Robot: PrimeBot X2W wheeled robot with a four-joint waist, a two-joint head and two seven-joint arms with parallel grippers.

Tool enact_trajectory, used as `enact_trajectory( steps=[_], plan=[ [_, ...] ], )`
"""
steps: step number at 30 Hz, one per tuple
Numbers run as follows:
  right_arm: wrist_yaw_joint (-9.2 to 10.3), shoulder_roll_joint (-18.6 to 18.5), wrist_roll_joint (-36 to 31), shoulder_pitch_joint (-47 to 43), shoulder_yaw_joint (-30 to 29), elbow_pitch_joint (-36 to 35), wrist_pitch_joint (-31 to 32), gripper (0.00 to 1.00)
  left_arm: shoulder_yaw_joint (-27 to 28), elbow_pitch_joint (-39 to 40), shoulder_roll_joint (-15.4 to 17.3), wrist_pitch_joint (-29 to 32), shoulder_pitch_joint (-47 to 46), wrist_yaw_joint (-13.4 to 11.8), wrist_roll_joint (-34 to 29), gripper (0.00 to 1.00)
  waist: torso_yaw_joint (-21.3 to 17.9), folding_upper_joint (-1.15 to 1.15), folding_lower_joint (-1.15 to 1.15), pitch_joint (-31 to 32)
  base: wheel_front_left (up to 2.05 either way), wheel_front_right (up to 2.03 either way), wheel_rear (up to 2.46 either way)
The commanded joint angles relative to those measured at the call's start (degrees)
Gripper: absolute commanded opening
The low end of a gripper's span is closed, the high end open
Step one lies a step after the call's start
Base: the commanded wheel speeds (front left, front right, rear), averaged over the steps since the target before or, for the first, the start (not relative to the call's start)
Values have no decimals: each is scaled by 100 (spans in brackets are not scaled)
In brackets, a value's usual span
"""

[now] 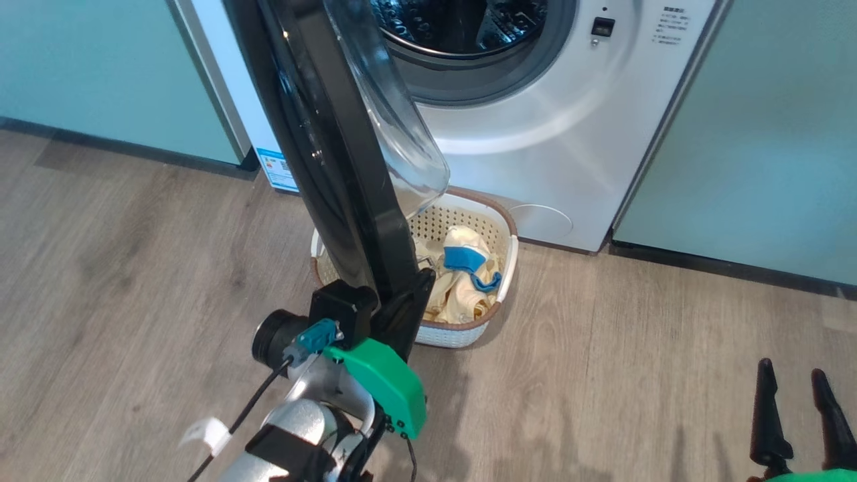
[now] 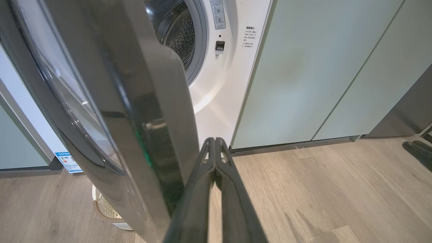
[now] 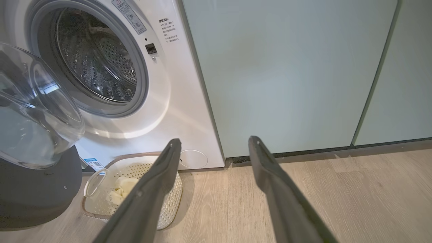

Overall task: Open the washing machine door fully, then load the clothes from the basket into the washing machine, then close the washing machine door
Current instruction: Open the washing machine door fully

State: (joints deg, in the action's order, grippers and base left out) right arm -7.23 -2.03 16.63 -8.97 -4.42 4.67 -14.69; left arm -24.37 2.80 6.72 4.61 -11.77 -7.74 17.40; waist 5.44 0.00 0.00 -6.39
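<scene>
Beside the washing machine door [image 2: 135, 101] sits the left claw [image 2: 214, 141], together; right claw [image 3: 214, 141] apart.

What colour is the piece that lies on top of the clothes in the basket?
Blue. The piece on the cream clothes shows best in the head view.

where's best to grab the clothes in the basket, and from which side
Likely pinch the raised blue-trimmed fold on top of the clothes, coming down from above and from the right. The walls of the basket block any sideways reach, the door covers its left part in the head view, and the open right gripper sits on that free side.
</scene>
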Motion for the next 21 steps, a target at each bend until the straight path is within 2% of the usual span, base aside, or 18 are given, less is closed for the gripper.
enact_trajectory(
  steps=[1,12,21],
  plan=[
    [-25,-85,-34,131,91,-154,-30,100,269,196,134,3,-148,-61,31,0,26,0,0,14,0,0,0],
    [-25,-85,-17,105,102,-139,-30,100,343,78,220,-48,-107,-145,60,0,130,0,0,54,0,0,0],
    [-25,-85,-26,109,71,-153,-30,100,265,183,203,-100,-25,-205,38,0,457,0,0,33,0,0,0]
  ],
)
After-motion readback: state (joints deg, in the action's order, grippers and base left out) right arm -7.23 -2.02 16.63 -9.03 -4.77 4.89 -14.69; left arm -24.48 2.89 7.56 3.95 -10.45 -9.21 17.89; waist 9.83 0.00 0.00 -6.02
